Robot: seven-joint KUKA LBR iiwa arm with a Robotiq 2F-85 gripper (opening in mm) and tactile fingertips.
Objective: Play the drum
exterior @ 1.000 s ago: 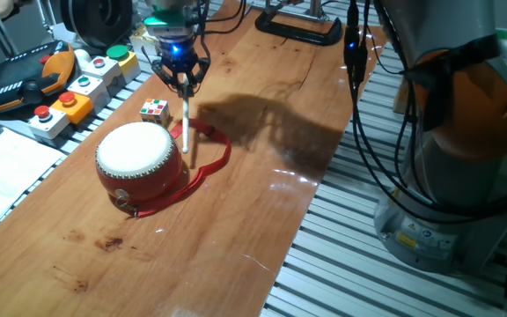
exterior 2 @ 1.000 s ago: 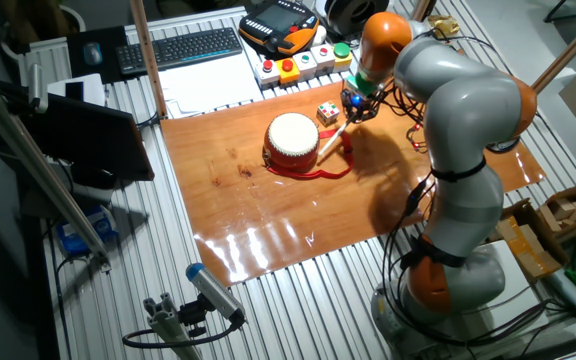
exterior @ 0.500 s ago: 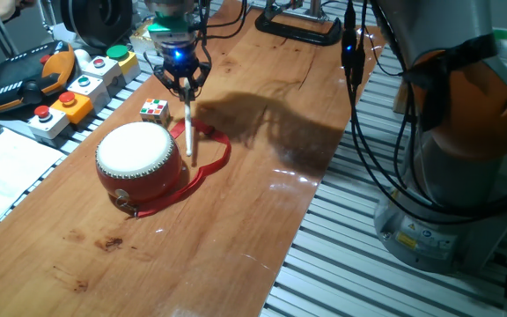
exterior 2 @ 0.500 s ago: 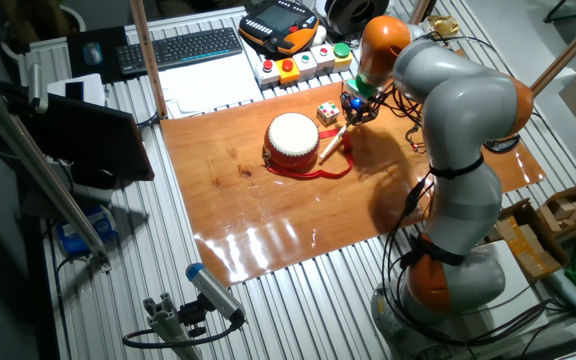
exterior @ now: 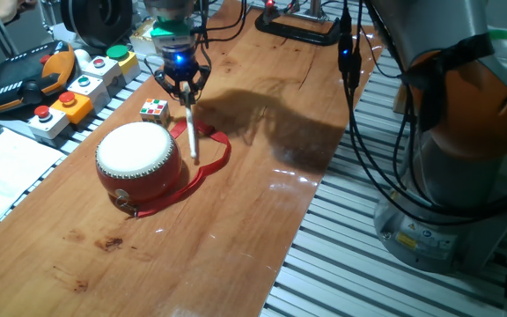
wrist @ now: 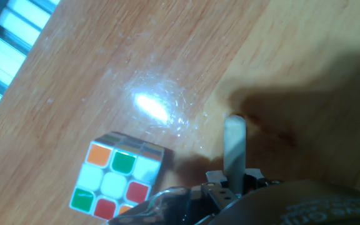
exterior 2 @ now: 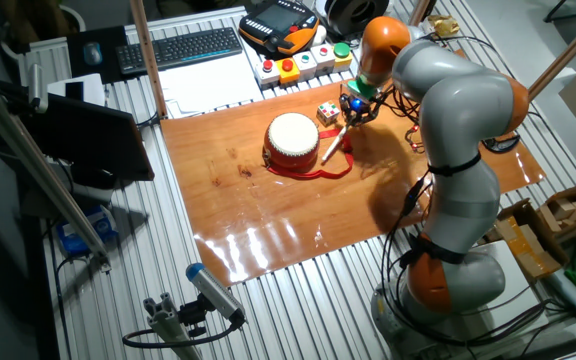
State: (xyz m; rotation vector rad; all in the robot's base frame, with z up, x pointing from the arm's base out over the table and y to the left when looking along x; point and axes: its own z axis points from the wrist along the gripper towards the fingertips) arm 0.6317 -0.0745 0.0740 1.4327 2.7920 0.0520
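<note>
Small squat round drum, red barrel body with a cream-white skin top point(exterior: 134, 149), sits on the brown wooden tabletop point(exterior: 236, 220), with its red strap point(exterior: 209, 167) looped on the wood beside it. Also visible from the other side point(exterior 2: 293, 138).

Black two-finger gripper with a blue light point(exterior: 180, 85) hangs above the table just beyond the drum, clamped on a slim white stick point(exterior: 191, 136). Stick points down and slightly tilted, lower end near the drum's side rim and over the strap; can't tell if it touches either. In the hand view the stick point(wrist: 234, 150) is visible poking out between the jaws (parts of the fingers show at the bottom edge of the frame).

Small multicoloured cube puzzle point(exterior: 155, 110) lies just beside the drum, near the gripper. Not part of the job.

Handling judgement:
- Drum looks light and rigid in the body, so it will likely slide or tip if hit from the side. Strike down on the skin, not the barrel.
- Skin is taut and thin-looking, so somewhat fragile. Keep taps light and near centre.
- Studded rim is hard; a hit there risks knocking the stick loose.
- No need to grasp the drum itself. The stick is smooth and thin, so it could pivot in the jaws on impact.
</note>
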